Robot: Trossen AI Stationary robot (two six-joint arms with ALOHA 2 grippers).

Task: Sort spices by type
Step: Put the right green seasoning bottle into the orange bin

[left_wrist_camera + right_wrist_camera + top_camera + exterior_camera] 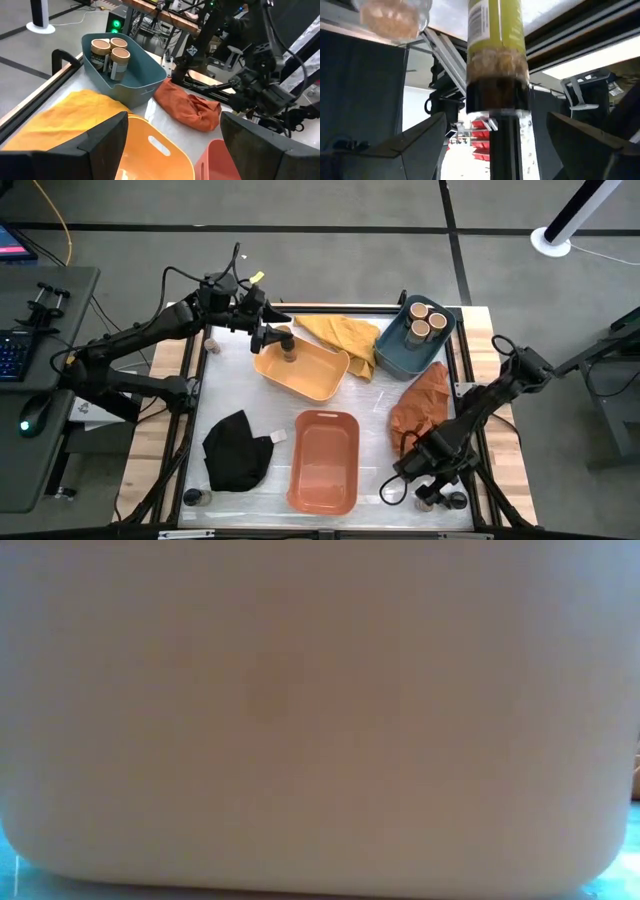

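Right pincer [432, 498] low at the table's near edge, fingers wide around a dark-capped spice jar [495, 60].

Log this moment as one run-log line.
left gripper: open over yellow tub | right gripper: open around slim jar | blue tub: three tan-topped jars

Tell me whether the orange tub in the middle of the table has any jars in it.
Empty. The high view shows the orange tub's bare floor; the tan-topped jars stand in the blue tub.
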